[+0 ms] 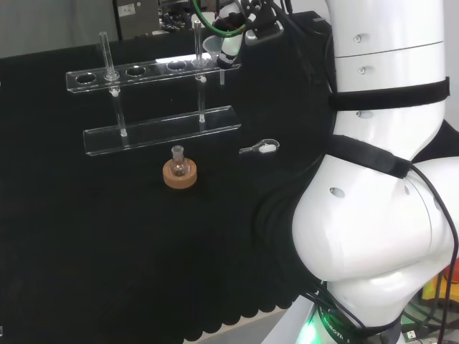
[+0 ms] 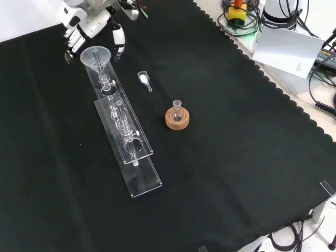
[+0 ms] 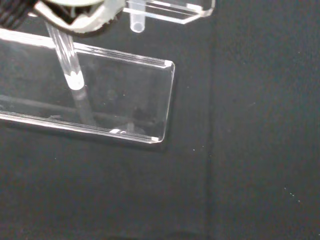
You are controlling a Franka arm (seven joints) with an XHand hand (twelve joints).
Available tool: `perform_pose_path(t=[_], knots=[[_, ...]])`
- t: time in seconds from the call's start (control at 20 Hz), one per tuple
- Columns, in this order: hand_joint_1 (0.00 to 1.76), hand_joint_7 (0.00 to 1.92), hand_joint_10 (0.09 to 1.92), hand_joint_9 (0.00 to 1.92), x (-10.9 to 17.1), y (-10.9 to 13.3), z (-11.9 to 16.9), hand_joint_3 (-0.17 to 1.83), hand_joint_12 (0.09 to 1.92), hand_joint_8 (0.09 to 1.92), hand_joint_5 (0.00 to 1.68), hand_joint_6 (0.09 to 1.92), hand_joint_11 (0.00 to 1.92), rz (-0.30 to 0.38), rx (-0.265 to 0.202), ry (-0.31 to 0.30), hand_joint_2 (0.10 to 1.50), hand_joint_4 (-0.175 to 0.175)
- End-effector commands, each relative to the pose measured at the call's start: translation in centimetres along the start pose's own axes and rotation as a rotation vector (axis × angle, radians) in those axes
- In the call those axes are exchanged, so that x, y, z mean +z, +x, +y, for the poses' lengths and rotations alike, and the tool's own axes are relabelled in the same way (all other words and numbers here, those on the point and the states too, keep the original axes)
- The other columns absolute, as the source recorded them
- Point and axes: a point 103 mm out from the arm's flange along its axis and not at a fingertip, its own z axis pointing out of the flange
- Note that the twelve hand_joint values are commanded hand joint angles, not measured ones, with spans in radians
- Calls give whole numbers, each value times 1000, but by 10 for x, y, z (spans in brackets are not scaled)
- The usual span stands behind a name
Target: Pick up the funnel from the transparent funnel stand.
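Front view gives me the hand [image 2: 86, 23] at the top left, its fingers [image 2: 119, 38] hanging down on either side of the clear funnel [image 2: 96, 55]. The funnel sits in the end hole of the transparent funnel stand [image 2: 137, 173], its wide mouth up and its stem down through the upper shelf. I see the fingers slightly curled and close beside the rim, but I cannot tell whether they touch it or have hold of it.

From the head view, the funnel [image 1: 214, 49] is at the right end of the stand's upper shelf [image 1: 143, 74], with the hand [image 1: 237, 32] just beside and above it. Nearer me on the black cloth [image 1: 107, 258] a small round-bottomed flask [image 1: 178, 159] stands upright on a cork ring [image 1: 180, 176], well apart from the stand. A small clear scoop [image 1: 259, 148] lies to its right.
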Motion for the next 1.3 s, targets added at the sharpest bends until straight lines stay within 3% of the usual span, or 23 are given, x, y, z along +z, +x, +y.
perform_pose_path(t=[0.05, 0.2, 0.45, 0.55, 0.75, 1.3], knots=[[872, 50, 701, 232, 0, 5, 1, 561, 1367, 639, 208, 87, 0, -22, 6, -11, 589, -16], [902, 64, 691, 250, -2, 8, 0, 595, 1374, 644, 288, 87, 0, -32, 6, -35, 592, -16], [943, 276, 640, 375, -5, 10, -4, 685, 1414, 660, 522, 105, 7, -36, 6, -86, 590, -4], [943, 336, 595, 426, -9, 11, -6, 686, 1411, 647, 596, 277, 27, -45, 8, -104, 612, -1], [939, 370, 573, 467, -19, 9, -12, 695, 1408, 649, 589, 715, 53, -54, 18, -126, 647, 1], [934, 375, 581, 501, -56, -3, -46, 713, 1404, 657, 651, 867, 82, -54, 39, -207, 676, 2]])
